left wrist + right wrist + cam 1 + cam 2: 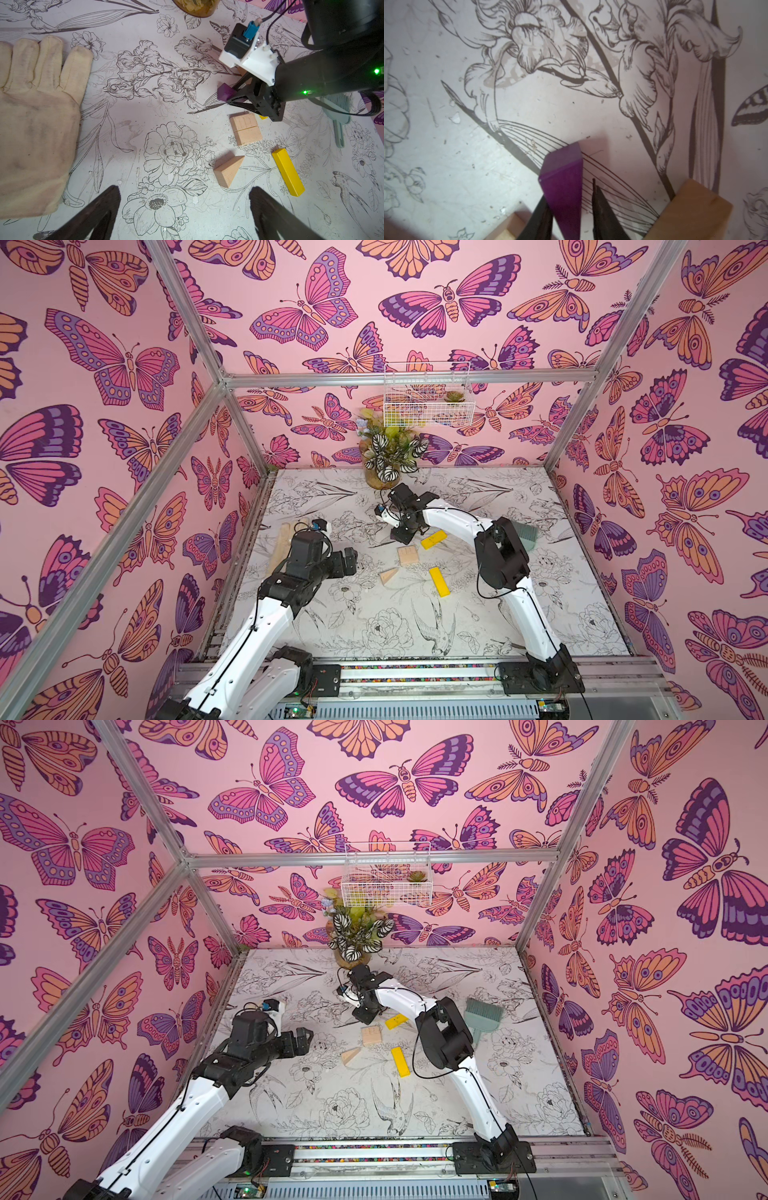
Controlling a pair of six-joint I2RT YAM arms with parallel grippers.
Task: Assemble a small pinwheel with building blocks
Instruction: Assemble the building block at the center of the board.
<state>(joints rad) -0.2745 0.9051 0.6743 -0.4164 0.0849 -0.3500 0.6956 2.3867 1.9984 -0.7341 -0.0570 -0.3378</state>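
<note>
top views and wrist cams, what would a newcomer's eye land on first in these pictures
Pink butterfly walls dominate both top views. On the table, the one dark purple wedge sits between the fingers of the right gripper, near the potted plant at the far side. A beige glove lies flat by the left edge.

Left arm (257, 630), right arm (534, 614): white links, black joints, black cables.
</note>
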